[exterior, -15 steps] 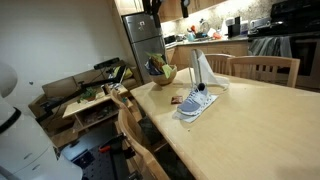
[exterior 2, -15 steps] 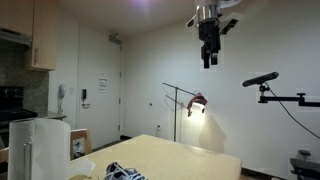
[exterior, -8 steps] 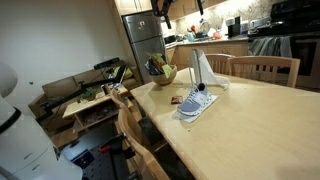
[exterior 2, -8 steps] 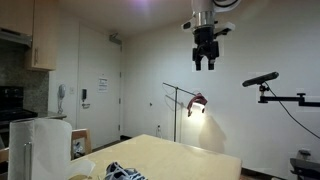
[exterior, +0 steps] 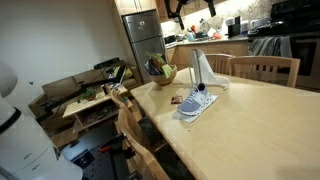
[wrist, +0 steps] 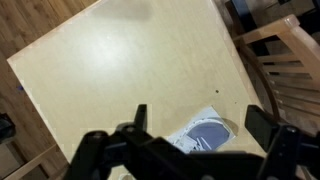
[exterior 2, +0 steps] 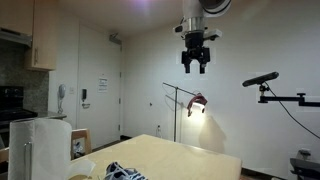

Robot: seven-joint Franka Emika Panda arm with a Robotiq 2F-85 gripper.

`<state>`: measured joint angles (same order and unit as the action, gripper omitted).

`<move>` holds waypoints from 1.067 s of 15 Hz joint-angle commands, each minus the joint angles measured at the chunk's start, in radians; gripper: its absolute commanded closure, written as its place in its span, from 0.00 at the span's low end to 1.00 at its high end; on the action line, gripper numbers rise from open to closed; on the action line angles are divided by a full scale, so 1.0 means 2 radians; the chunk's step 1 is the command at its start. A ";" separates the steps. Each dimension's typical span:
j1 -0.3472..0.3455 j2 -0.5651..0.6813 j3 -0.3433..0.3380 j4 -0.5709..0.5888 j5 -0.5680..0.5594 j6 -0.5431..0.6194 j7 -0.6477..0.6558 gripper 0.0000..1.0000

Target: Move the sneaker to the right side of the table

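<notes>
The grey-blue sneaker (exterior: 197,101) with a white sole lies on a white sheet on the light-wood table (exterior: 250,125), near its left end. Only its edge shows at the bottom of an exterior view (exterior 2: 124,173). In the wrist view the sneaker (wrist: 203,134) lies far below, partly hidden by the gripper body. My gripper (exterior 2: 196,66) hangs high above the table, open and empty; it also shows at the top of an exterior view (exterior: 177,14). In the wrist view its fingers (wrist: 200,122) are spread wide apart.
A paper towel roll and a bowl of snack packets are behind the sneaker. A small dark item (exterior: 176,100) lies beside it. Wooden chairs (exterior: 265,68) surround the table. A low cluttered shelf table (exterior: 95,98) stands at the left.
The gripper has moved sideways and slightly lower while staying high above the table. The sneaker has not moved.
</notes>
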<state>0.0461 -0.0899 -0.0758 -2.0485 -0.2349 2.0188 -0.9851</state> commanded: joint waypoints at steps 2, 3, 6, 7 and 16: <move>-0.007 0.072 0.020 0.097 0.002 -0.051 0.100 0.00; -0.007 0.086 0.022 0.116 0.006 -0.066 0.120 0.00; -0.010 0.121 0.024 0.156 0.005 -0.084 0.183 0.00; -0.011 0.133 0.023 0.167 0.000 -0.091 0.206 0.00; -0.015 0.257 0.026 0.266 -0.012 -0.194 0.273 0.00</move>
<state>0.0225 0.3469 -0.0405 -1.6233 -0.2505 1.7757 -0.4912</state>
